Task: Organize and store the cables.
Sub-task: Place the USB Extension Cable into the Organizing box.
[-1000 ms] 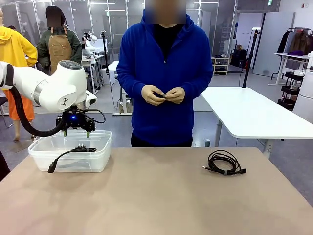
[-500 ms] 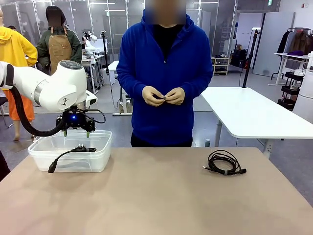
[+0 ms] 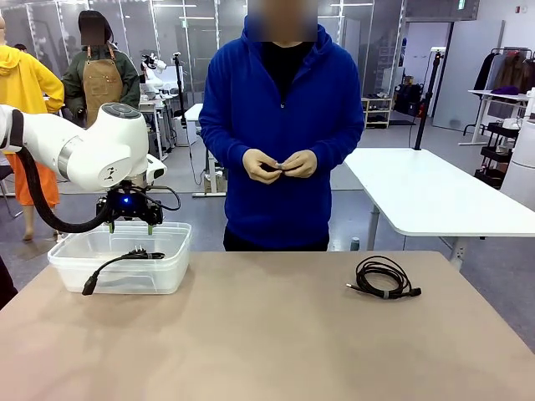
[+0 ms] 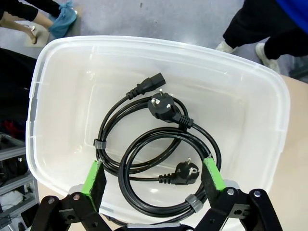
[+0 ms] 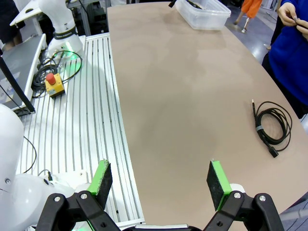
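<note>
— What was seen, largest first?
— A table point(image 3: 267, 342) was spread across the lower frame. A person point(image 3: 280, 100) was placed at upper centre, hands point(image 3: 279, 163) closed on something small that could not be made out. A bin point(image 3: 63, 266) was set at left.
— The grippers?
— The left gripper point(image 4: 152, 163) was held over the bin, fingers spread wide, nothing gripped. The right gripper point(image 5: 159, 166) was spread wide too, empty.
— The cables?
— Two cables point(image 4: 144, 144) were coiled in the bin; a third coil point(image 3: 383, 278) was laid at right, well apart.
</note>
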Motion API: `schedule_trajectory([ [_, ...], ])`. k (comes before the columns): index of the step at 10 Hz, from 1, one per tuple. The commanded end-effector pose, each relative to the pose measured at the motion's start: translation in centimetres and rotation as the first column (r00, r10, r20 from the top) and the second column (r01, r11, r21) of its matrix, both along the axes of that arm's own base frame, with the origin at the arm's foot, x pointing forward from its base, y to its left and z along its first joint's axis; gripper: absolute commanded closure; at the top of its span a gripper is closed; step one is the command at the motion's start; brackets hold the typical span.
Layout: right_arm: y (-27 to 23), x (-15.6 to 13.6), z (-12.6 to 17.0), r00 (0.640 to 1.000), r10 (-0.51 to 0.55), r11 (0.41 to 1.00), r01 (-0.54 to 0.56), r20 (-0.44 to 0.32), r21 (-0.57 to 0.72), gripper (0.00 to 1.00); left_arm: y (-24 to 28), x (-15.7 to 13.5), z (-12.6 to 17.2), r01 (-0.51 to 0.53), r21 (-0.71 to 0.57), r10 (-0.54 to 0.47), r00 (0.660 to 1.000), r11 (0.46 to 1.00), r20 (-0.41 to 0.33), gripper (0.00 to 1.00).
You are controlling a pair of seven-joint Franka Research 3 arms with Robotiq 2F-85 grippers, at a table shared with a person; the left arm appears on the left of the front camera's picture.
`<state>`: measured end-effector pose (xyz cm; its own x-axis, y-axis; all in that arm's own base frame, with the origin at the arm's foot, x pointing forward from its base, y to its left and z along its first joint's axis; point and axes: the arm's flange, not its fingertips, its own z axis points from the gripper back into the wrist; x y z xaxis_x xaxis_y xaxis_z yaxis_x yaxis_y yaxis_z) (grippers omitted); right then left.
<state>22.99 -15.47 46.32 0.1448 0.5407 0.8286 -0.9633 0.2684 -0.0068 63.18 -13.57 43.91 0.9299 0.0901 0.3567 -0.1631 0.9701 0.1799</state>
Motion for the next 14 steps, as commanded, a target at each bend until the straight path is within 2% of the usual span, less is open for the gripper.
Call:
schedule_trajectory([
  [1, 0.0, -0.1, -0.2, 1.000, 0.006, 1.000, -0.006, 0.021, 0.005, 0.00, 0.1, 0.0, 0.0, -0.002, 0.000, 0.002, 1.000, 1.000, 0.000, 0.00],
  [10, 0.0, -0.1, -0.2, 1.000, 0.006, 1.000, -0.006, 0.021, 0.005, 0.00, 0.0, 0.0, 0.0, 0.000, 0.000, 0.000, 1.000, 1.000, 0.000, 0.00],
  [11, 0.0, -0.1, -0.2, 1.000, 0.006, 1.000, -0.006, 0.021, 0.005, 0.00, 0.0, -1.5, 2.0, 0.071, -0.022, -0.070, 0.997, 0.997, 0.042, 0.00],
  [12, 0.0, -0.1, -0.2, 1.000, 0.006, 1.000, -0.006, 0.021, 0.005, 0.00, 0.4, -3.2, 4.2, 0.165, -0.058, -0.164, 0.986, 0.985, 0.008, 0.00],
  [14, 0.0, -0.1, -0.2, 1.000, 0.006, 1.000, -0.006, 0.021, 0.005, 0.00, 2.1, -8.0, 9.0, 0.276, -0.154, -0.284, 0.958, 0.949, -0.032, 0.00],
])
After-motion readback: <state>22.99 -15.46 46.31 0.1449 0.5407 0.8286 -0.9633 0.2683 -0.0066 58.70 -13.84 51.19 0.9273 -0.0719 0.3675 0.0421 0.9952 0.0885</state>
